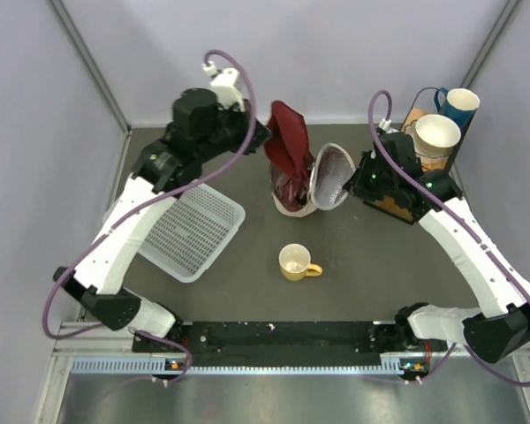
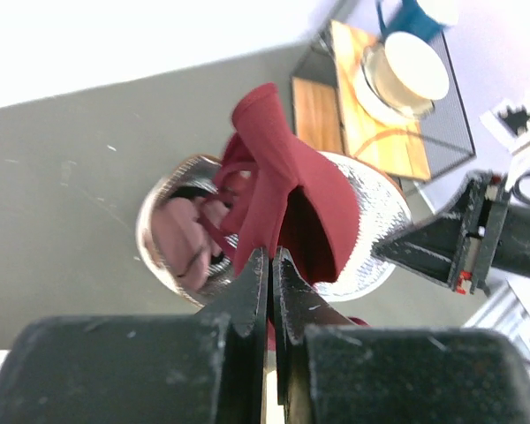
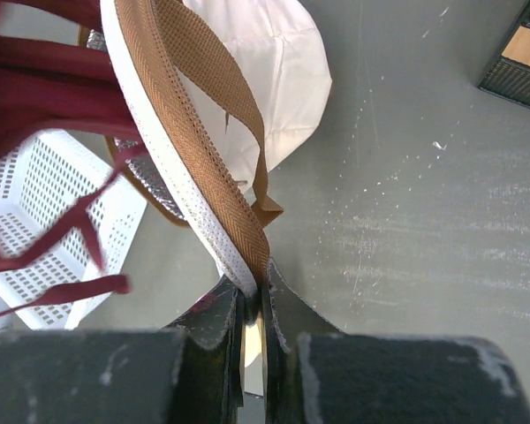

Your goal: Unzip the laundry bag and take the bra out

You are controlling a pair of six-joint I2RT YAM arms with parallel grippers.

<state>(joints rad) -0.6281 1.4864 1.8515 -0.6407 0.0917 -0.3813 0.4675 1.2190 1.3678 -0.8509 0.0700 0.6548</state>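
Observation:
The cream laundry bag (image 1: 293, 196) sits at the table's middle back, its round zip lid (image 1: 332, 177) swung open to the right, silvery mesh lining showing. My left gripper (image 1: 263, 134) is shut on the dark maroon bra (image 1: 289, 140) and holds it up above the bag's mouth; its lower part still hangs inside. In the left wrist view the bra (image 2: 278, 185) hangs from my closed fingertips (image 2: 270, 258) over the open bag (image 2: 181, 231), where a pink cup shows. My right gripper (image 1: 357, 180) is shut on the lid's brown-trimmed edge (image 3: 214, 132).
A white plastic lattice basket (image 1: 191, 231) lies left of the bag. A yellow mug (image 1: 295, 262) stands in front of it. A wire rack (image 1: 426, 152) with cups stands at the back right, close behind my right arm. Grey walls enclose the table.

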